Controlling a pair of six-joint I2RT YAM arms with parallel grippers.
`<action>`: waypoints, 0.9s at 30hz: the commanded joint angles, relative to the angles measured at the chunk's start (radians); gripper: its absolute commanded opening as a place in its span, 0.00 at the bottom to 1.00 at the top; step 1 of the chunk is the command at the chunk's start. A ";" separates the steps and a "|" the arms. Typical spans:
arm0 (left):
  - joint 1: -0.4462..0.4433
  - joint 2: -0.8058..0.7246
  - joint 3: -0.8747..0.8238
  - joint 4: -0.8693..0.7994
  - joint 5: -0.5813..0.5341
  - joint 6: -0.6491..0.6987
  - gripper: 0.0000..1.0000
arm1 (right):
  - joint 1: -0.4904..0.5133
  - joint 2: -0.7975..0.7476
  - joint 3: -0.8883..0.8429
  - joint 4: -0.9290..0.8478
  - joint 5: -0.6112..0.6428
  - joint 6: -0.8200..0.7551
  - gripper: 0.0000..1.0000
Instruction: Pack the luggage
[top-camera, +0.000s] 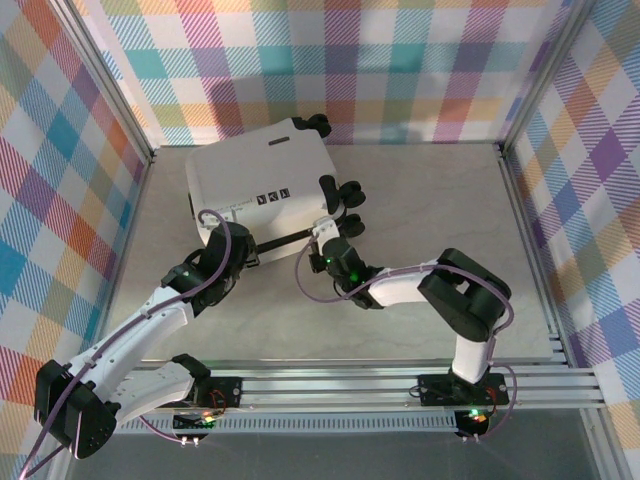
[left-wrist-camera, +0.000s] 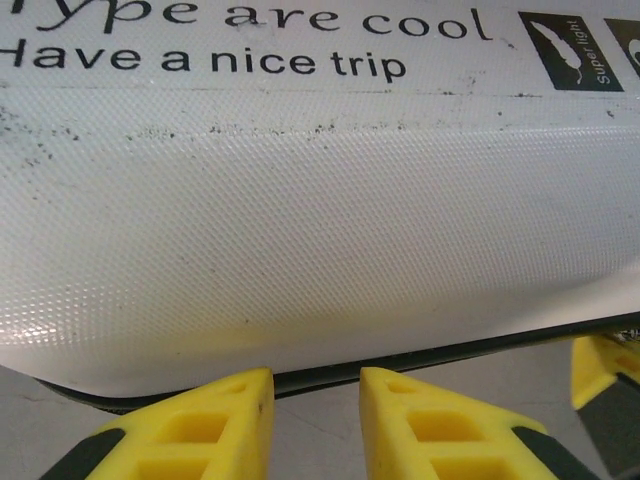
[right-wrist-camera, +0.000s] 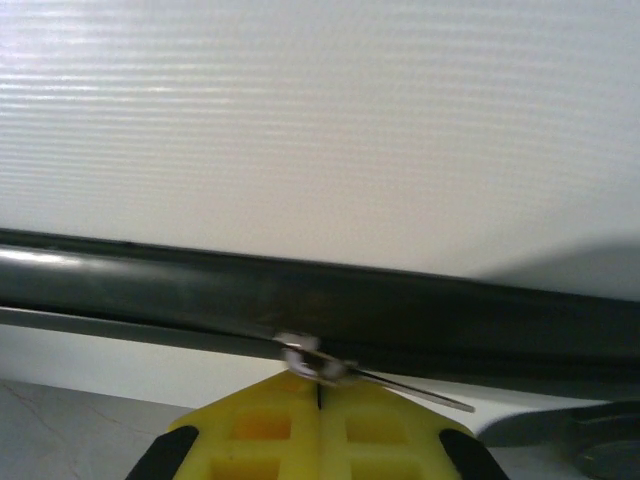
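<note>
your right pincer (right-wrist-camera: 320, 388) clamped tight on the small metal zipper pull (right-wrist-camera: 312, 362) — black seam of the white luggage (top-camera: 255, 180) right ahead of its tips, your left pincer (left-wrist-camera: 315, 400) narrowly parted, gripping nothing — luggage shell just beyond its yellow fingertips (left-wrist-camera: 215, 415), printed lettering further up

The luggage (top-camera: 255, 175) has a white textured shell flecked with small dark marks, black lettering (left-wrist-camera: 250, 45), black wheels (top-camera: 345, 192) and a silver zip pull (right-wrist-camera: 318, 366) on a black seam (right-wrist-camera: 300, 295). The left claw (left-wrist-camera: 315, 388) and right claw (right-wrist-camera: 320, 390) are yellow with black backing. The worktop (top-camera: 430, 200) is pale mottled beige; the walls (top-camera: 400, 70) wear a pastel plaid of teal, purple, orange and yellow.
</note>
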 joint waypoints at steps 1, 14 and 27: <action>0.015 -0.015 -0.010 -0.030 -0.044 0.016 0.29 | -0.042 -0.057 -0.018 -0.034 -0.030 -0.023 0.00; 0.044 -0.021 0.000 -0.044 -0.047 0.035 0.29 | -0.114 -0.086 -0.052 -0.061 -0.129 -0.038 0.00; 0.046 -0.029 0.000 -0.048 -0.041 0.035 0.29 | -0.068 -0.069 -0.090 0.061 -0.257 -0.123 0.30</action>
